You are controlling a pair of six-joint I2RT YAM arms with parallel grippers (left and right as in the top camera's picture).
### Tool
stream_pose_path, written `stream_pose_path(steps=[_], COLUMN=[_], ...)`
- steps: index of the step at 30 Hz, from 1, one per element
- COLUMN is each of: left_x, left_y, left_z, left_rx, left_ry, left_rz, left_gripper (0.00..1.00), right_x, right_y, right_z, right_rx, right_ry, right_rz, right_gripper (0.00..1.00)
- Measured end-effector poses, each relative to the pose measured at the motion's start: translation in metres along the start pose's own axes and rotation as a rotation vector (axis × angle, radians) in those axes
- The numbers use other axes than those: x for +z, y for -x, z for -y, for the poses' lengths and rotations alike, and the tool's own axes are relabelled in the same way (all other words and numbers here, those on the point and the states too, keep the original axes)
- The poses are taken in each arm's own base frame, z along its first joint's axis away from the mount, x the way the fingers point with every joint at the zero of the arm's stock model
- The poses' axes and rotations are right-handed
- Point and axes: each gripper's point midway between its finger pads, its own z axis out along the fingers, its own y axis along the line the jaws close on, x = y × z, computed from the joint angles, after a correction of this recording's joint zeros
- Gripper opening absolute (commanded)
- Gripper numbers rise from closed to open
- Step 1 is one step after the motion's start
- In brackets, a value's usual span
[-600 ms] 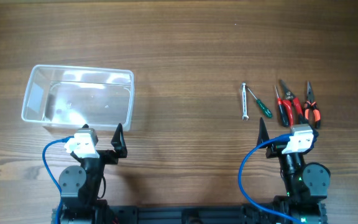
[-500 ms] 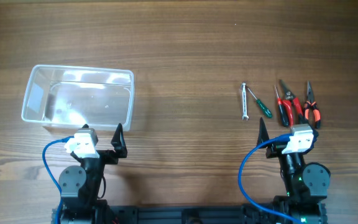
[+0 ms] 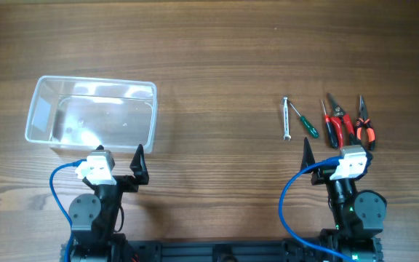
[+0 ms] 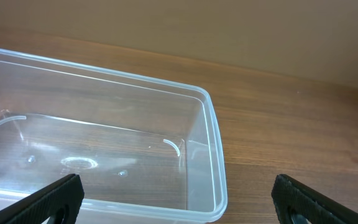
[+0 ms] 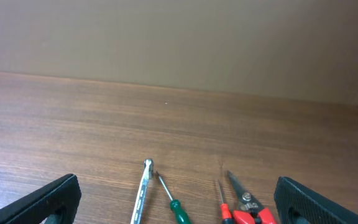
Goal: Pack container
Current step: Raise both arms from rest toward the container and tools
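Note:
The clear plastic container [image 3: 92, 116] stands empty at the left of the table; its near right corner shows in the left wrist view [image 4: 211, 186]. My left gripper [image 3: 118, 161] is open and empty just in front of it. At the right lie a silver wrench [image 3: 286, 118], a green-handled screwdriver [image 3: 305, 121], a red-handled screwdriver [image 3: 328, 125], red-handled snips [image 3: 340, 117] and orange-handled pliers [image 3: 364, 125]. My right gripper [image 3: 338, 149] is open and empty just in front of these tools. The wrench [image 5: 141, 196] and the green screwdriver [image 5: 173, 202] show in the right wrist view.
The wooden table [image 3: 217, 58] stretches bare between the container and the tools. Both arm bases sit at the front edge, each with a blue cable [image 3: 286, 196]. A plain wall [image 5: 179, 37] rises behind the table's far edge.

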Motion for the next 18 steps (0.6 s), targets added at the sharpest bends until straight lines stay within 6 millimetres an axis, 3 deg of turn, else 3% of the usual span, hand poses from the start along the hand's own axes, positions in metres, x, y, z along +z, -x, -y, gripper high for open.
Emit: stream_pose_path(steps=[4, 9, 13, 15, 18], left_x=[0.000, -0.005, -0.019, -0.014, 0.004], left_y=[0.001, 0.026, 0.079, 0.093, 0.116], left_z=[0.000, 0.011, 0.023, 0.026, 0.029], left_rx=[0.000, 0.006, -0.005, -0.017, -0.033], left_ry=[-0.002, -0.049, -0.059, -0.046, -0.014], left_rz=[0.003, 0.076, 0.116, 0.054, -0.084], left_gripper=[1.00, 1.00, 1.00, 1.00, 1.00], right_x=[0.000, 0.000, -0.002, 0.006, 0.026], right_y=[0.000, 0.002, 0.042, 0.070, 0.094], right_z=[0.000, -0.009, -0.012, -0.010, -0.006], right_rx=[0.136, 0.331, 0.347, 0.355, 0.376], right_ry=[0.000, 0.053, 0.086, 0.090, 0.079], right_rz=[0.001, -0.004, -0.010, -0.057, -0.193], right_gripper=[1.00, 1.00, 1.00, 1.00, 1.00])
